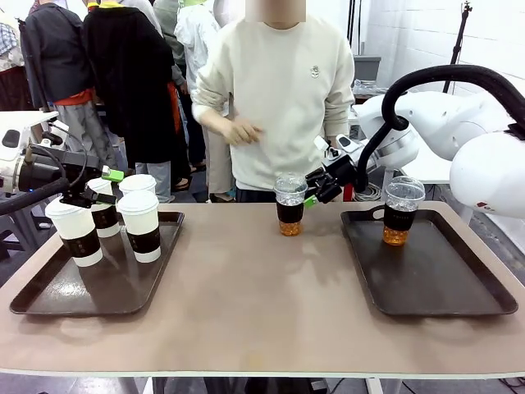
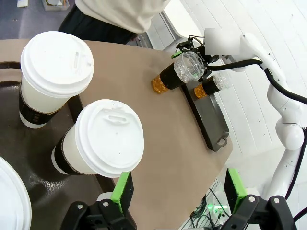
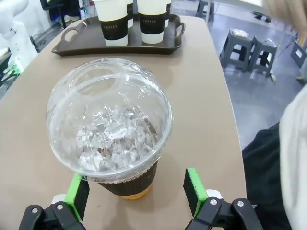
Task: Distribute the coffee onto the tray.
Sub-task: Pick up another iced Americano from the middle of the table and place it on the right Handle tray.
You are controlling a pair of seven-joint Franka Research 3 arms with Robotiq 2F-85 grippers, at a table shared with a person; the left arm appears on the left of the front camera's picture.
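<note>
Four white lidded coffee cups with brown sleeves [image 1: 141, 223] stand on the left tray [image 1: 49, 295]. My left gripper [image 1: 102, 187] hovers open at their far side. In the left wrist view its fingers [image 2: 123, 191] sit just past the nearest white cup [image 2: 103, 139], with nothing between them. A clear dome-lidded cup of amber coffee [image 1: 289, 205] stands on the bare table at the far middle. My right gripper [image 1: 314, 189] is open beside it; in the right wrist view the green pads [image 3: 194, 189] flank the base of this cup [image 3: 110, 120]. A second dome cup [image 1: 402, 210] stands on the right tray [image 1: 447, 287].
A person in a cream sweater [image 1: 279, 90] stands at the far edge behind the middle cup, one hand [image 1: 244, 131] raised at waist height. The table [image 1: 254, 304] between the trays is otherwise bare. Grey stools [image 3: 249, 48] stand on the floor beyond the table's side.
</note>
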